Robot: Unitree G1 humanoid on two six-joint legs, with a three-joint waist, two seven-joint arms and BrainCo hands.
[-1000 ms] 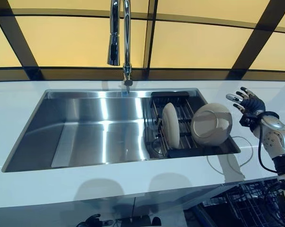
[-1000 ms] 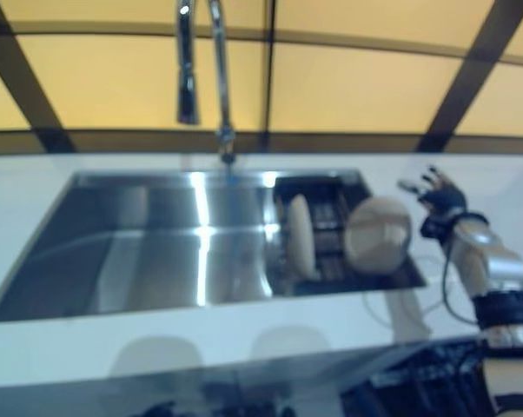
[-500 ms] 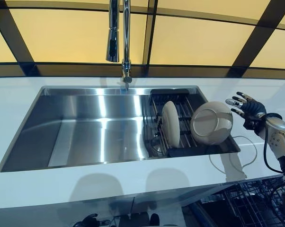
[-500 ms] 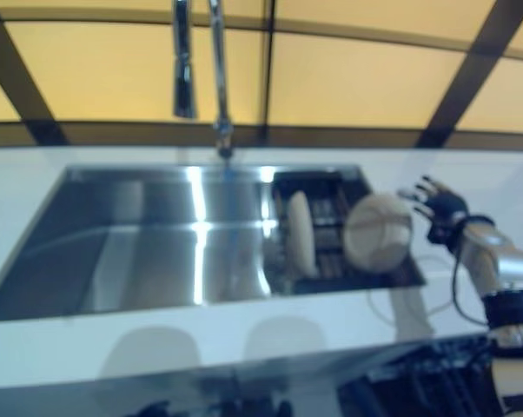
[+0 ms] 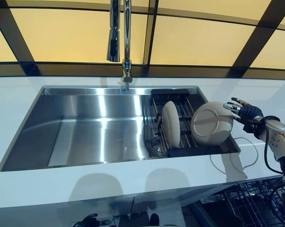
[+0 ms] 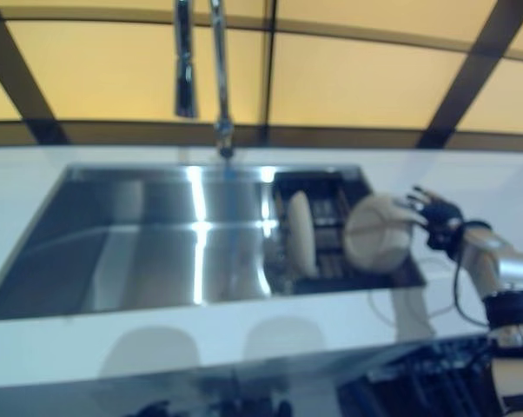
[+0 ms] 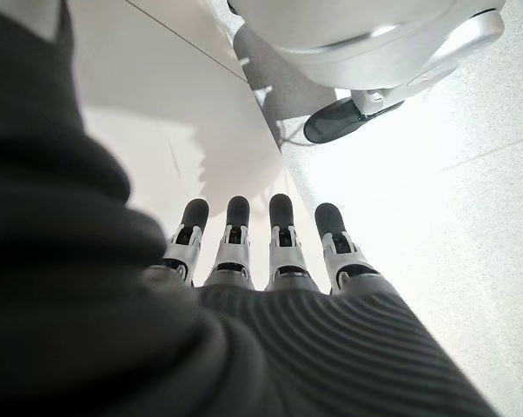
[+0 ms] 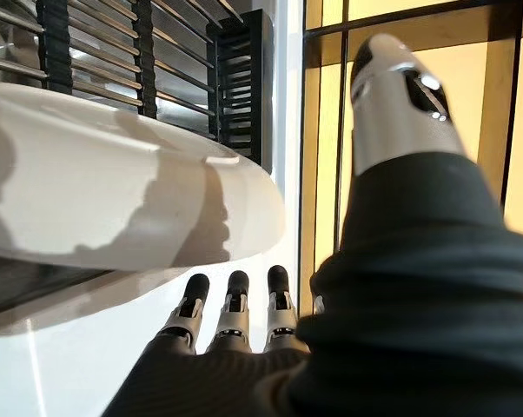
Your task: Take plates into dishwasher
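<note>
Two cream plates stand in a black rack (image 5: 176, 101) at the right end of the sink. The smaller plate (image 5: 170, 124) stands on edge. The larger plate (image 5: 211, 124) leans with its underside towards me. My right hand (image 5: 244, 112) is open, its fingers straight and spread at the larger plate's right rim; I cannot tell if they touch. The right wrist view shows that plate (image 8: 114, 182) just past the straight fingers (image 8: 235, 304). My left hand (image 7: 261, 261) is open and empty, hanging low below the counter.
The steel sink (image 5: 85, 127) sits in a white counter (image 5: 38, 184) with a tall faucet (image 5: 121, 38) behind it. A dark wire dishwasher basket (image 5: 246, 205) shows below the counter edge at the lower right. Windows run behind the counter.
My right hand has moved down and left, from beside the larger plate to its right rim. The plates have not moved. The view shifted slightly at first.
</note>
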